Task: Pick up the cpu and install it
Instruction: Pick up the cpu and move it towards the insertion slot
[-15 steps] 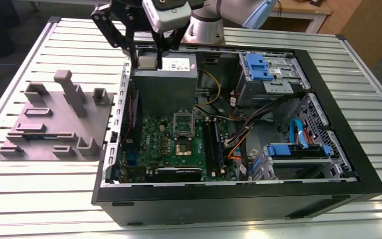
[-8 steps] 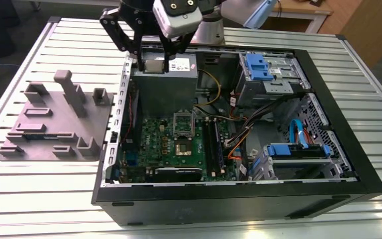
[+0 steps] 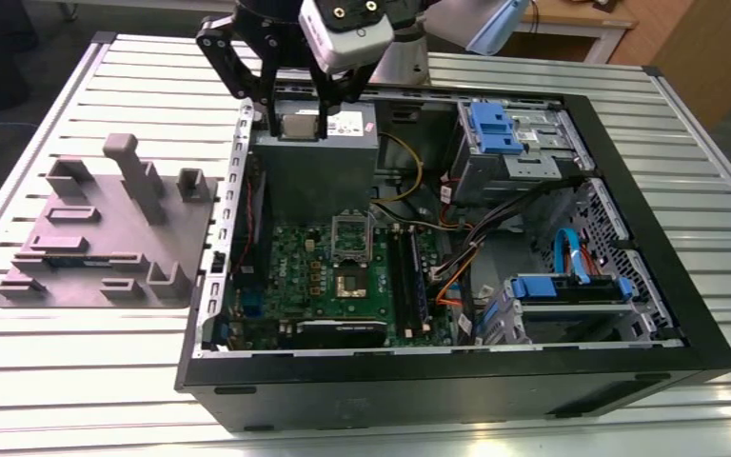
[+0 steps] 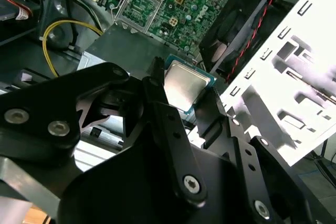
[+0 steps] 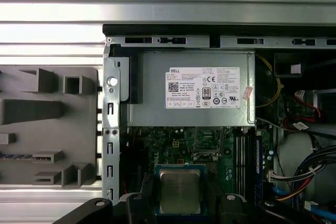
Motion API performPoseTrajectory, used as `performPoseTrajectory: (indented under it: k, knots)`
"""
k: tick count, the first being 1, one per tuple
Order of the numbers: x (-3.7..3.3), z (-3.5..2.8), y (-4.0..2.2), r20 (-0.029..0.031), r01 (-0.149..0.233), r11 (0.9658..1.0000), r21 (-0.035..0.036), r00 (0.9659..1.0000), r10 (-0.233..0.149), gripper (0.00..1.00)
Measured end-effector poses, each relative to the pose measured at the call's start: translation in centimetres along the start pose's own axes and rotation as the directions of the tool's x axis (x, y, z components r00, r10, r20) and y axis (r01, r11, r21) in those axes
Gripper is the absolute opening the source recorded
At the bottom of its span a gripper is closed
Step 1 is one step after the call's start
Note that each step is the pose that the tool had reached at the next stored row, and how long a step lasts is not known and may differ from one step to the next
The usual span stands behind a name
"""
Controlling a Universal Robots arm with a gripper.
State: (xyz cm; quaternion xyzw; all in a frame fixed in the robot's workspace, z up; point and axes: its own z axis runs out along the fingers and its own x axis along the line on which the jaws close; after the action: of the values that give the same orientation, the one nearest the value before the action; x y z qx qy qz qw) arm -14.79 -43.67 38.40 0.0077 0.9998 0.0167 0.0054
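My gripper (image 3: 297, 126) is shut on the cpu (image 3: 300, 122), a small square chip with a silvery top. I hold it in the air above the grey power supply box (image 3: 317, 167) at the back of the open computer case (image 3: 645, 238). In both wrist views the cpu (image 4: 184, 83) (image 5: 179, 191) sits flat between my two black fingers (image 4: 167, 124). The metal-framed socket (image 3: 349, 259) on the green motherboard lies lower, nearer the case's front, and it appears again past the cpu in the second wrist view, socket (image 4: 137, 2).
A grey moulded tray (image 3: 106, 238) with upright blocks sits on the slatted table at the exterior view's left, beside the case. Inside the case are blue-tabbed drive bays (image 3: 512, 138), loose cables (image 3: 467, 257) and memory slots (image 3: 404, 267). A black fan (image 4: 236, 22) stands close to the cpu.
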Motion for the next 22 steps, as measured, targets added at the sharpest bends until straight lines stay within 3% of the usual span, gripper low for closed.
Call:
performPoseTrajectory:
  k: [9,19,22]
  knots:
    - [-0.08,0.01,-0.01,0.0000,0.000,1.0000,-0.0001,1.0000,0.000,0.47]
    - [-1.63,0.05,0.01,0.0000,0.000,1.0000,-0.0001,1.0000,0.000,0.47]
    - [-1.75,0.06,0.01,0.0000,0.000,1.0000,-0.0001,1.0000,0.000,0.47]
